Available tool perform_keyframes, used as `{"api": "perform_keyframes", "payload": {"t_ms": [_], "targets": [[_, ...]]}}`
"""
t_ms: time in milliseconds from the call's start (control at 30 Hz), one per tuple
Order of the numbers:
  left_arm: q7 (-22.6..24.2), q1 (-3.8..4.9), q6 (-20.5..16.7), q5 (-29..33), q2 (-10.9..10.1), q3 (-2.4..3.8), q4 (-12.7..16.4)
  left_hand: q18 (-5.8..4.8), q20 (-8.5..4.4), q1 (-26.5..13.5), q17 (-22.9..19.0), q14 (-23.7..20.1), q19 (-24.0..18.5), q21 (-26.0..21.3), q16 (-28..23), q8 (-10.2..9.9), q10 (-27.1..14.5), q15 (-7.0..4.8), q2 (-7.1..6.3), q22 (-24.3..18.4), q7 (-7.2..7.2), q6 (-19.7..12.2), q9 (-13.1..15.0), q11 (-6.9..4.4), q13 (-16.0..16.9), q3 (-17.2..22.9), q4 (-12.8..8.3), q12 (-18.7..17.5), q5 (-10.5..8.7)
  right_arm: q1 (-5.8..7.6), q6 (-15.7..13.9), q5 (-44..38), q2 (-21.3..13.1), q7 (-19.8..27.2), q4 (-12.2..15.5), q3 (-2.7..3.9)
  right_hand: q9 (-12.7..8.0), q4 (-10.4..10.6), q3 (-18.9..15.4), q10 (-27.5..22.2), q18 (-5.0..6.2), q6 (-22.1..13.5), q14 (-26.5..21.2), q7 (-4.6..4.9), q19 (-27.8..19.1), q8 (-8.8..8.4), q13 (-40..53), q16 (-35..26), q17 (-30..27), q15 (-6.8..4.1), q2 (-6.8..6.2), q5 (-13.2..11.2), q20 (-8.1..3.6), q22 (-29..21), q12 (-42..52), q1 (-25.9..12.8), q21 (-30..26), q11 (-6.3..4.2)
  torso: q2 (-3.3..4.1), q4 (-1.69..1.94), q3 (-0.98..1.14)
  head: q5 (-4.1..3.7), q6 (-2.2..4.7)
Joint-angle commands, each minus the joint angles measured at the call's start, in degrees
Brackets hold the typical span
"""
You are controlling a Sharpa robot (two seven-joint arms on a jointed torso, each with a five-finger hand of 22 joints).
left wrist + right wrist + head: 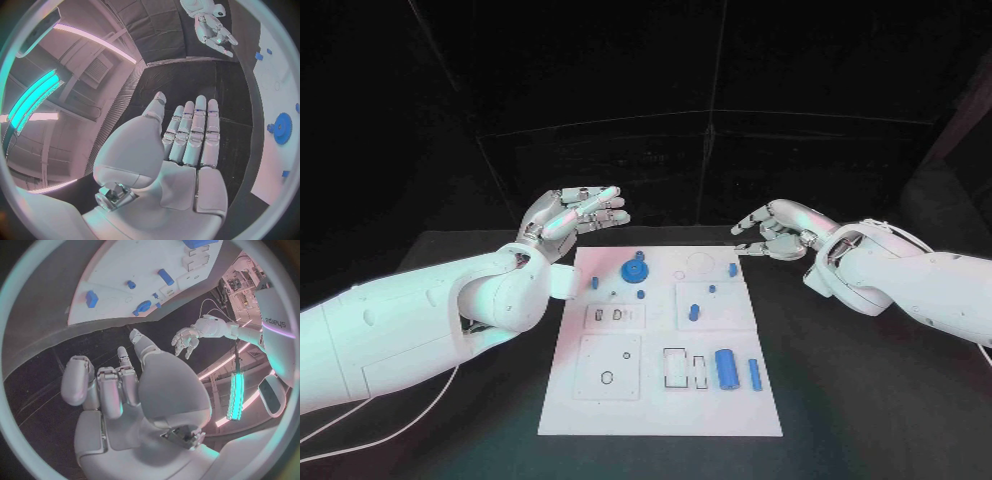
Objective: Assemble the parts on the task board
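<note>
Near edge: the task board (589, 415) carries a blue cylinder (727, 369) and a slimmer blue peg (754, 374) on its near right part, long axes running near-to-far.
Far part: a blue gear (635, 272) sits there.
Left hand (574, 215): off the board's far left corner, fingers straight, holding nothing.
Right hand (779, 232): off the far right corner, fingers curled, nothing gripped.
Next reach: cylinder lies toward the robot from both hands; I judge the right hand nearer.

One word can be read: in the right wrist view, dark lettering on the white torso (275, 320) of the robot looks like "sharpa", small and bent by the lens, so the letters are uncertain. The task board (661, 340) carries outlines and cutouts but no legible writing.
</note>
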Motion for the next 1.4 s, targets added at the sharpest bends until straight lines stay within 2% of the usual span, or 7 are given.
{"api": "perform_keyframes", "payload": {"t_ms": [33,100,233,500,833,1200,1400], "targets": [[1.12,0.09,1.67,-0.07,0.33,0.04,-0.69,0.9,-0.06,0.09,0.09,0.49,0.38,-0.35,-0.13,0.22,0.38,0.02,0.44,0.07,0.07,0.44,0.04,-0.02,0.08,-0.07,-0.39,0.34,-0.13,0.09,-0.04,4.56,0.01,2.14,-1.6,-0.02,-0.12,-0.39,-0.15,0.93,-0.46,-0.07,5.21,0.14,-0.23,-0.05,7.56,-0.27,11.84,-0.15,0.13,0.28,-0.21,-0.11,-0.2,0.56,-0.27,-0.26,-0.09,-0.07,0.22,-0.28,-0.15],[1.15,0.08,1.73,-0.07,0.49,0.04,-0.97,0.9,-0.06,0.1,0.1,0.5,0.39,-0.35,-0.13,0.22,0.4,0.02,0.45,0.07,0.06,0.45,0.04,-0.03,0.08,-0.06,-0.4,0.34,-0.13,-0.03,0.58,4.9,0.25,1.88,-2.54,-0.03,-0.14,-0.42,-0.19,0.92,-0.45,-0.14,5.21,0.15,-0.26,-0.09,7.54,-0.27,11.83,-0.14,0.1,0.29,-0.21,-0.16,-0.22,0.56,-0.29,-0.25,-0.08,0.04,0.11,-0.42,-0.16],[1.2,0.06,1.87,-0.07,0.93,0.04,-1.43,0.9,-0.07,0.12,0.1,0.5,0.4,-0.35,-0.13,0.21,0.41,0.01,0.45,0.07,0.06,0.45,0.03,-0.03,0.07,-0.06,-0.42,0.33,-0.12,-0.59,1.51,5.25,1.06,1.21,-4.47,-0.04,-0.16,-0.44,-0.22,0.92,-0.44,-0.21,5.21,0.16,-0.31,-0.14,7.56,-0.27,11.82,-0.13,0.09,0.28,-0.21,-0.26,-0.21,0.55,-0.32,-0.24,-0.13,0.31,0.36,-0.93,-0.16],[1.22,0.0,1.86,-0.07,1.32,0.04,-1.89,0.89,-0.09,0.28,0.12,0.48,0.46,-0.39,-0.21,0.12,0.34,0.02,0.44,0.07,0.13,0.39,-0.01,0.01,0.02,-0.04,-0.58,0.22,-0.12,-1.65,2.81,5.38,2.62,0.76,-7.12,-0.05,-0.27,-0.68,-0.36,0.88,-0.44,-0.8,5.21,0.27,-0.32,-0.45,7.51,-0.28,11.81,-0.07,0.09,0.04,-0.17,-0.3,-0.26,0.66,-0.35,-0.14,0.05,0.36,0.79,-1.53,-0.46],[1.26,-0.06,1.91,-0.07,1.73,0.03,-2.14,0.86,-0.1,0.36,0.14,0.44,0.48,-0.46,-0.29,0.02,0.24,0.05,0.43,0.06,0.28,0.32,-0.04,0.09,-0.02,-0.06,-0.71,0.1,-0.12,-2.94,5.68,3.69,3.87,0.34,-8.65,-0.04,-0.28,-1.27,-0.73,0.91,-0.43,-1.18,5.22,0.34,-0.34,-0.55,7.58,-0.28,11.85,0.01,-0.32,-0.74,-0.1,-0.35,-0.22,0.94,-0.38,-0.07,0.01,0.2,0.75,-1.64,-1.0],[1.05,-0.07,1.6,-0.07,1.83,0.03,-2.26,0.85,-0.1,0.42,0.15,0.43,0.5,-0.49,-0.33,-0.02,0.2,0.07,0.49,0.05,0.34,0.29,-0.05,0.13,-0.04,-0.03,-0.76,0.04,-0.11,-4.07,6.37,2.9,5.29,-0.31,-10.26,-0.03,-0.26,-1.28,-0.78,1.01,-0.46,-1.14,5.26,0.34,-0.26,-0.5,7.72,-0.22,12.02,0.02,-0.25,-0.95,-0.09,-0.18,-0.11,0.9,-0.33,-0.07,0.09,0.47,0.77,-1.65,-1.38],[1.02,-0.08,1.57,-0.07,1.8,0.03,-2.35,0.85,-0.09,0.45,0.16,0.42,0.51,-0.51,-0.35,-0.05,0.18,0.08,0.5,0.05,0.38,0.26,-0.06,0.16,-0.05,-0.03,-0.8,0.01,-0.12,-4.47,6.47,2.61,6.1,-0.61,-10.92,-0.02,-0.24,-1.28,-0.79,1.0,-0.46,-1.09,5.26,0.33,-0.25,-0.47,7.71,-0.22,12.03,0.02,-0.19,-1.0,-0.09,-0.18,-0.11,0.9,-0.33,-0.07,0.09,0.33,0.81,-1.54,-1.43]]}}
